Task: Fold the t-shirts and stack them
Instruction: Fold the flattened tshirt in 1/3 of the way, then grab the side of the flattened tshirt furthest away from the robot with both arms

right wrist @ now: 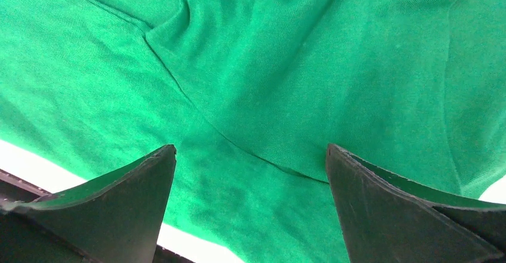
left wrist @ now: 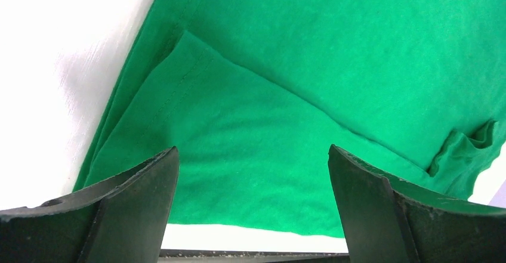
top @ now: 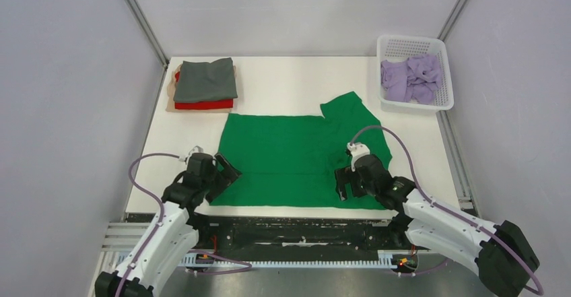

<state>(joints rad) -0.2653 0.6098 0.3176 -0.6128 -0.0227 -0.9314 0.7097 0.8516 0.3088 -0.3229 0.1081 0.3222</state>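
Observation:
The bright green t-shirt [top: 289,155] lies spread on the white table [top: 296,85], one sleeve sticking out at its far right. It fills the left wrist view [left wrist: 310,78] and the right wrist view [right wrist: 268,66]. My left gripper [top: 227,169] is open over the shirt's near left corner, where the near side is folded inward. My right gripper [top: 345,184] is open over the shirt's near right part, above a fold line. Neither holds cloth. A folded stack, dark grey shirt [top: 205,79] over red [top: 204,104] and tan, sits at the far left. Lilac shirts [top: 411,78] lie crumpled in a basket.
A white plastic basket [top: 415,44] stands at the table's far right corner. The table's near edge and a metal rail [top: 303,233] run just behind both grippers. Grey walls enclose the left, right and far sides.

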